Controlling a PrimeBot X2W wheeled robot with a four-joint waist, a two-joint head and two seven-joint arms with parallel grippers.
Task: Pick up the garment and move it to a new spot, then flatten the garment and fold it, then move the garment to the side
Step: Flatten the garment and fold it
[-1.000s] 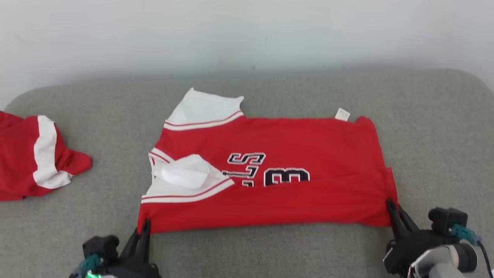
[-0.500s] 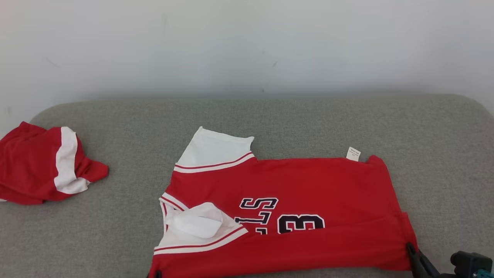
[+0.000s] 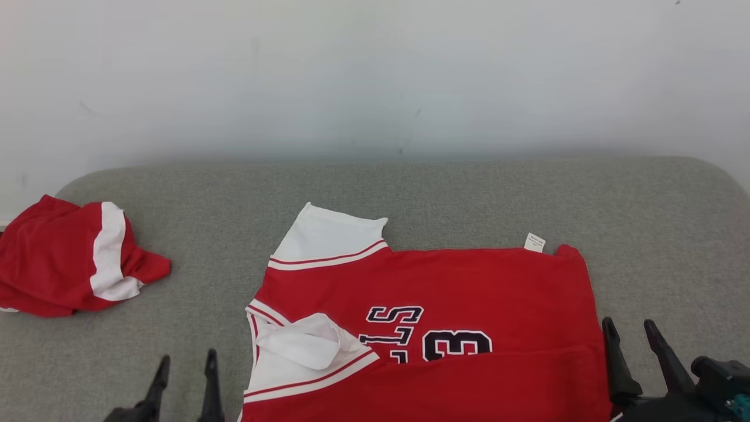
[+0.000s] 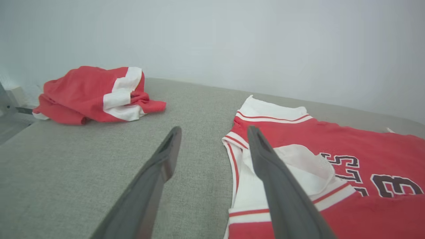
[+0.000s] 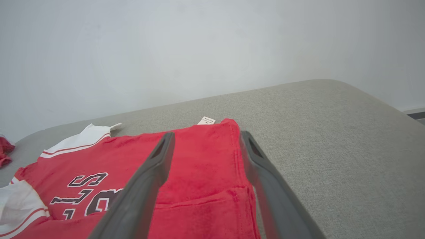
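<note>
The garment (image 3: 445, 287) is a red jersey with white sleeves and dark lettering, lying flat on the grey cushion (image 3: 469, 193). Its near part is folded up over the lower half of the number. My left gripper (image 3: 187, 356) stands open just left of the jersey's near left corner, nothing between its fingers. In the left wrist view the left gripper (image 4: 214, 130) points past the white sleeve (image 4: 265, 111) of the garment (image 4: 348, 139). My right gripper (image 3: 628, 323) stands open at the jersey's right edge. In the right wrist view the right gripper (image 5: 206, 133) hovers over the garment (image 5: 199, 159), apart from it.
A second red and white garment (image 3: 64, 269) lies bunched at the cushion's far left, also seen as the bunched garment (image 4: 93, 94). A white wall (image 3: 375, 76) rises behind the cushion. Bare grey cushion lies behind and to the right of the jersey.
Both grippers have opened and let go of the jersey's near corners, which now lie on the cushion. The head camera has tilted, so the whole picture has shifted down.
</note>
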